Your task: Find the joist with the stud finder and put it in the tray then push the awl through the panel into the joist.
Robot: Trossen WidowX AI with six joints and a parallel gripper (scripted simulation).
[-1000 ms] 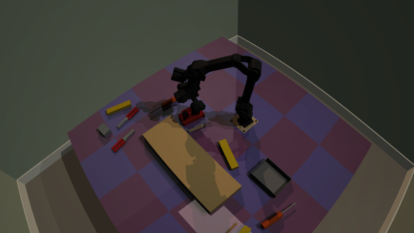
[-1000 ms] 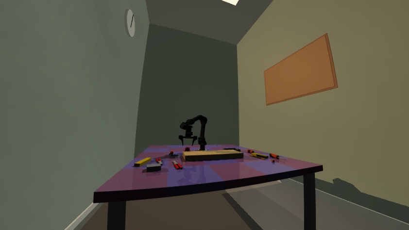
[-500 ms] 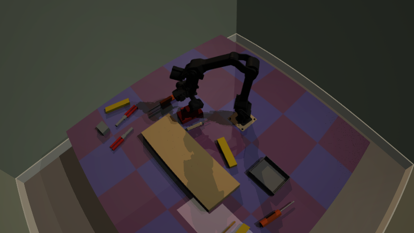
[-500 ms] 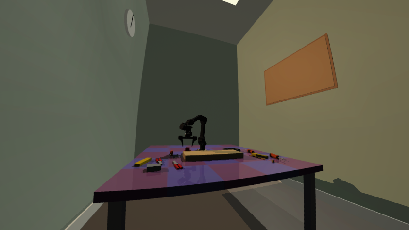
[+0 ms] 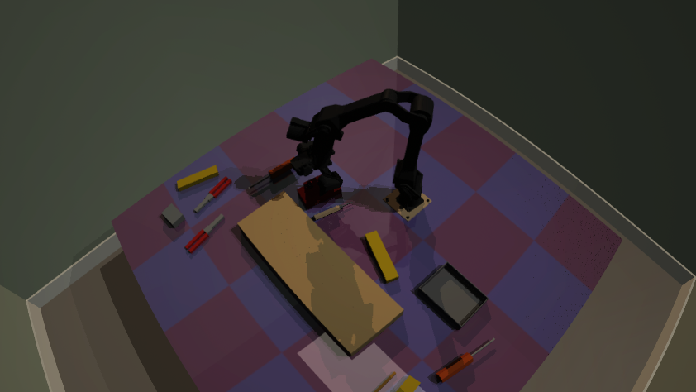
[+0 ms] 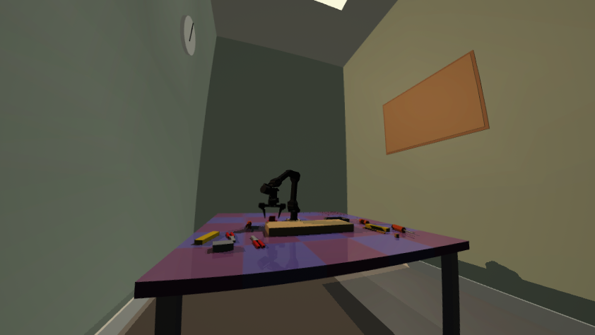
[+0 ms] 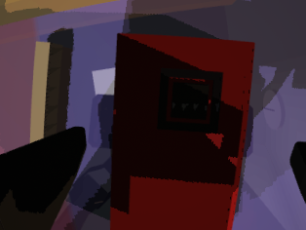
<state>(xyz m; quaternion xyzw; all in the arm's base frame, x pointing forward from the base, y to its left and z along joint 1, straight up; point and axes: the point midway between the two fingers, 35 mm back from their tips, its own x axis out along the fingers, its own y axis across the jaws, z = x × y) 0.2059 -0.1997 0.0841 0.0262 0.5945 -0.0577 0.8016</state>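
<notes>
Gripper point(image 5: 317, 178) point(image 6: 272, 217) point(image 7: 189, 143) apart, empty, over finder point(image 5: 315, 195) point(image 6: 272, 218) point(image 7: 171, 156), toward worktop's far edge in exterior view. Probably light, stiff; I'd pinch its long sides mid-body.
</notes>
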